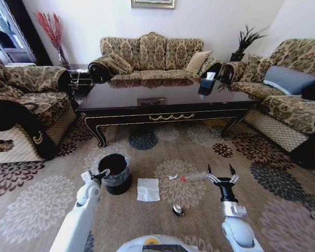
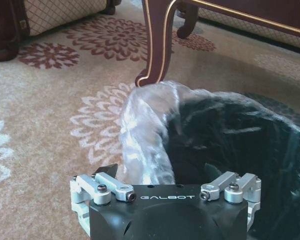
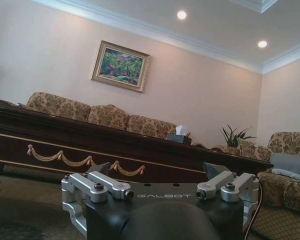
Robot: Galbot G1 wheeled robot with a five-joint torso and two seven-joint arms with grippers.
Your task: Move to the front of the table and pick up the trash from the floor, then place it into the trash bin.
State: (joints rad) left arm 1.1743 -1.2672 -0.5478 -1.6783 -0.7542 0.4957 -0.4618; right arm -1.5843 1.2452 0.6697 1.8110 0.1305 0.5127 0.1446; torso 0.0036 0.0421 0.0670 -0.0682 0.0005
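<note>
The right claw (image 1: 221,173) is released, its fingers spread, low over the floor (image 1: 42,210). The clear bottle lies just to its left, long axis pointing toward it. The left claw (image 1: 97,175) hangs at the bin (image 1: 115,173); it is open too.

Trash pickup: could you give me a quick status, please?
Left hand at trash bin rim, right hand open by clear bottle. Napkin on floor. Nothing blocking.

We see a black trash bin (image 1: 115,172) and white napkin (image 1: 148,189) on tan, flower-medallioned carpet (image 1: 37,210), lower frame.
</note>
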